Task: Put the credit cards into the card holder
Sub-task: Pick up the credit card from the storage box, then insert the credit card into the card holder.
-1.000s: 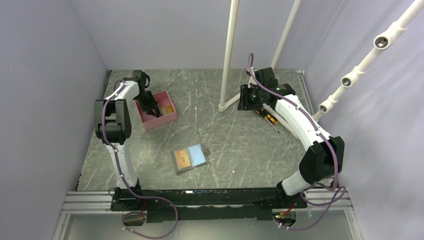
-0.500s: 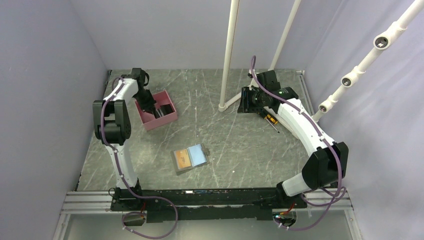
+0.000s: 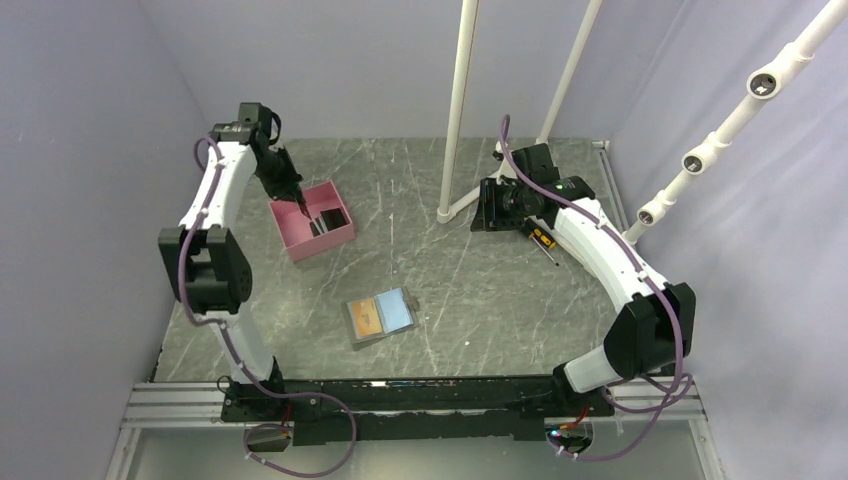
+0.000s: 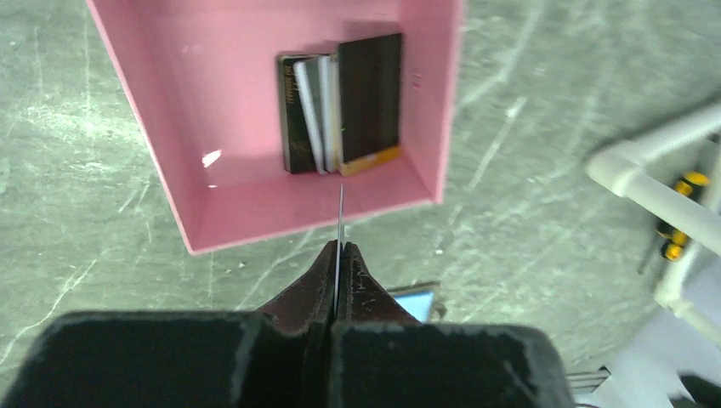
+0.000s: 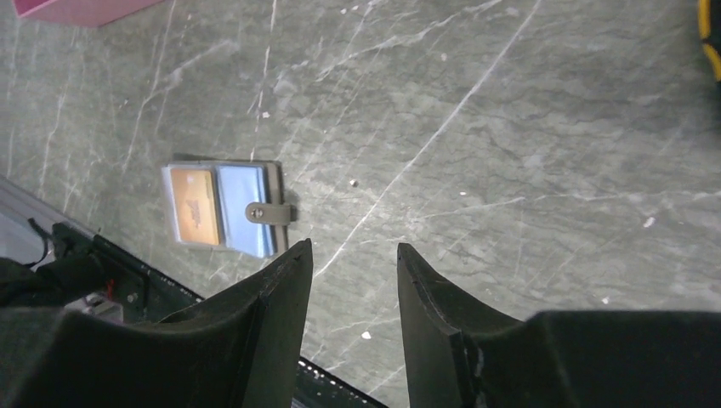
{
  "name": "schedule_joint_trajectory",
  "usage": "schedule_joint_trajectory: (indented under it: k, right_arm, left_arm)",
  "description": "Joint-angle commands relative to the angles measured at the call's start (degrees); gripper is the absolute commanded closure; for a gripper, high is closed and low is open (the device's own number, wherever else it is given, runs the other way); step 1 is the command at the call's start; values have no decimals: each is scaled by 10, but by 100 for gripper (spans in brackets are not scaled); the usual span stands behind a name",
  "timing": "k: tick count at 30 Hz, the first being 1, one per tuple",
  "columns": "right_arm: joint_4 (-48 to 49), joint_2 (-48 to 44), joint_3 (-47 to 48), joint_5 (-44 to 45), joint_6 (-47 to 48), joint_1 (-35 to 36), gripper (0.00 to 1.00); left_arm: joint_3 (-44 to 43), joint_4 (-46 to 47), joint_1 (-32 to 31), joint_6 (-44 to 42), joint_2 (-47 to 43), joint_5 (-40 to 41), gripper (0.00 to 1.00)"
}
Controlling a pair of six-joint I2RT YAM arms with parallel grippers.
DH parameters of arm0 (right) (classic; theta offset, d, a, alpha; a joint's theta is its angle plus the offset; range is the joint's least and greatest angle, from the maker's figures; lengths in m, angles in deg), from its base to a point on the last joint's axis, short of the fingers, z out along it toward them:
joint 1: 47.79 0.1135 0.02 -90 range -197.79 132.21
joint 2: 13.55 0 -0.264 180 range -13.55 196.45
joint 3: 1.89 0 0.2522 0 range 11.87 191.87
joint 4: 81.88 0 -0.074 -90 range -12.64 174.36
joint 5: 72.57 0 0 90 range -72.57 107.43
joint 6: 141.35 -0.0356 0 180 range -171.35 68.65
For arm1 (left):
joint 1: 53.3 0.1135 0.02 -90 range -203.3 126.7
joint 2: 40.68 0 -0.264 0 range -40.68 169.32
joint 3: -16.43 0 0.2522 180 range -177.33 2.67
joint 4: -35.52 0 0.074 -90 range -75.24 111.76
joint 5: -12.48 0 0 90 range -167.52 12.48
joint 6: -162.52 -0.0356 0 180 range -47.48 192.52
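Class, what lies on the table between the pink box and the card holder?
Nothing; the top view shows only bare table between the pink box and the card holder.

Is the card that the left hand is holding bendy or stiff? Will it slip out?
Probably stiff: the card sticks straight out of the shut left hand without drooping. Likely very light, since edge-on it looks thin as a line. It might slip, because the other cards in the pink box look smooth and flat.

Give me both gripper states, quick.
Left gripper: closed on a thin credit card, seen edge-on.
Right gripper: open, holding nothing.
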Motion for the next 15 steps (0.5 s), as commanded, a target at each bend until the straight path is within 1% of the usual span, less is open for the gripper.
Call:
schedule_joint_trajectory:
  k: [1,3,5,7,9,10,11,15]
  right_arm:
    - [35,14,-6,-53,1,6,55]
    - [74,19,-25,-80,-5,14,52]
    - [103,31,-39,-112,-13,29,51]
    - [144,42,-54,-161,-19,54,51]
    - [188,44,-69,-199,-38,93,51]
    - [207,44,-71,-216,-52,115,51]
    - [250,42,-81,-233,-71,143,49]
    - [442,26,-162,-282,-191,207,43]
  left_arm:
    - [44,63,-3,-18,-133,-97,100]
    - [105,132,-3,-29,-185,-165,100]
    - [175,207,-3,-31,-234,-250,100]
    - [264,303,-15,-15,-282,-349,100]
    - [358,409,-33,11,-327,-422,100]
    - [396,456,-45,19,-345,-448,100]
    - [439,487,-56,22,-359,-466,100]
    - [537,566,-100,36,-410,-491,100]
